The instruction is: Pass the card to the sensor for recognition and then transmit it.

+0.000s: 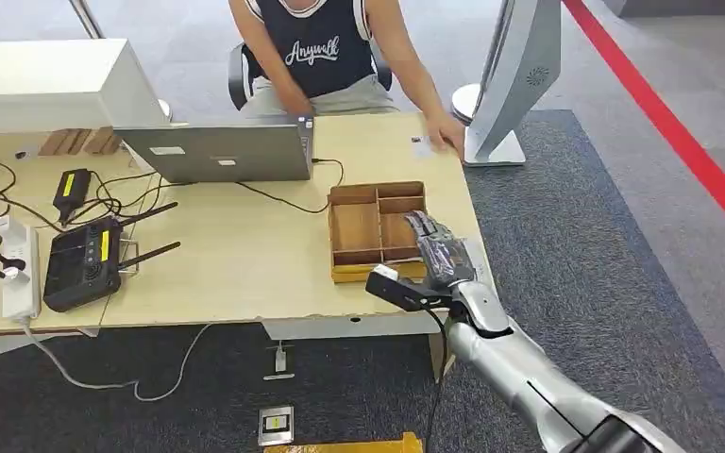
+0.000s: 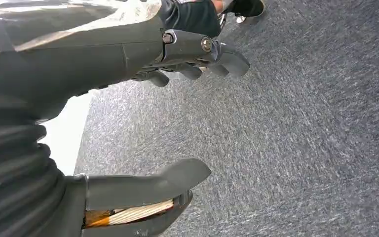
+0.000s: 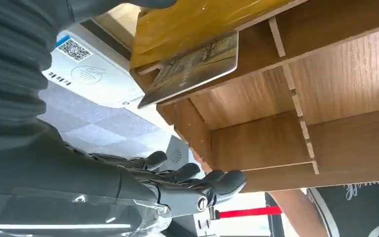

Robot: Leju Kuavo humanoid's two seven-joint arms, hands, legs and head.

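A grey carpeted floor [image 1: 623, 245] crossed by a red stripe is spread beneath a long pale wooden desk [image 1: 245, 264], behind which a seated person in a dark printed vest [image 1: 326, 47] is placed, one of the person's hands [image 1: 446, 132] resting on the desk's far corner, apparently ready to receive what is passed. A tall white kiosk stand [image 1: 519, 75] is set on the floor just beyond that corner. On the desk, a silver open laptop [image 1: 217, 151] faces the person, and a black router-like box with antennas [image 1: 85, 262] lies towards the opposite end among cables. Near the front edge of the desk sits a shallow brown wooden tray with dividers [image 1: 378, 231], evidently kept there so cards can be reached from the robot's side.

The right hand [image 1: 439, 255] is held over the tray's near corner, fingers [image 3: 197, 175] extended and apart, nothing gripped. In the right wrist view, a patterned plastic card [image 3: 197, 66] is seen leaning against the tray's outer wall, and beside the tray lies a flat white sensor pad printed with a QR code [image 3: 86, 74]. The card is judged not yet picked up. The left hand [image 2: 177, 118] hangs over the carpet, away from the desk, fingers [image 2: 197, 69] parted and empty.
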